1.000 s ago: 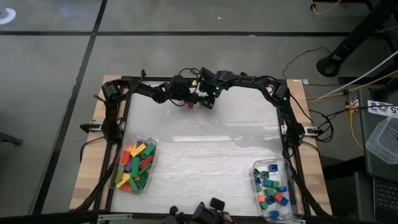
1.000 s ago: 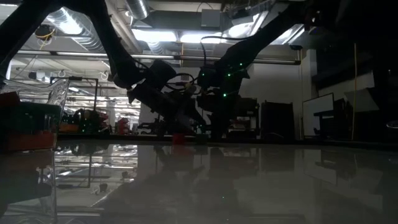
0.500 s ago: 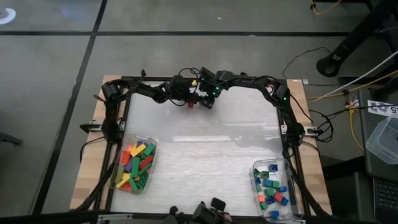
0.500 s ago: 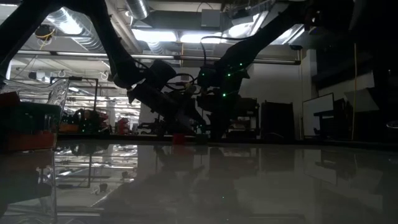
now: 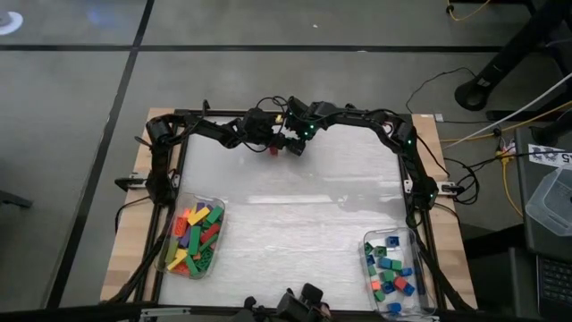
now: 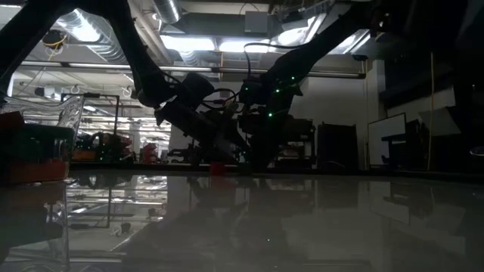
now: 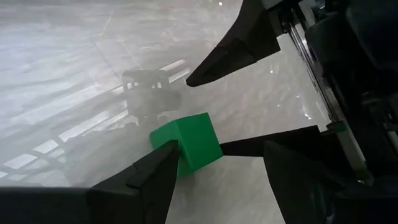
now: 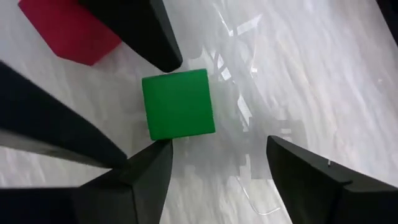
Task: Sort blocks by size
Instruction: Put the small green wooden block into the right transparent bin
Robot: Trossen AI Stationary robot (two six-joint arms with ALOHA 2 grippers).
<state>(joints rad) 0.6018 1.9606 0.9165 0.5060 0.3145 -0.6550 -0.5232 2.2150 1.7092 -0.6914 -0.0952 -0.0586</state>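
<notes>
A small green cube block (image 7: 186,142) (image 8: 178,104) rests flat on the white table near its far edge, at the middle. A red block (image 8: 68,28) (image 5: 273,150) lies on the table just beside it. My left gripper (image 7: 219,149) (image 5: 277,141) comes in low from the left, open, one fingertip (image 7: 166,152) at the cube's corner. My right gripper (image 8: 217,142) (image 5: 293,147) points steeply down from the right, open, one fingertip (image 8: 160,148) at the cube's edge. The high view hides the cube under the grippers. My left gripper has one fingertip right at the green cube's near lower corner (image 7: 174,163); whether it touches cannot be told. My right gripper has one fingertip at the cube's edge (image 8: 163,135); whether they touch cannot be told. The cube sits flat on the table, pinched by neither.
A clear tub (image 5: 220,207) at the near left holds several long blocks (image 5: 195,237). Another clear tub (image 5: 366,238) at the near right holds short blocks (image 5: 391,268). Bare white tabletop (image 5: 295,215) lies between them. A black frame (image 5: 407,179) runs around the table.
My right gripper has opened wider in place over the far middle of the table. The red block and my left gripper have stayed where they were.
</notes>
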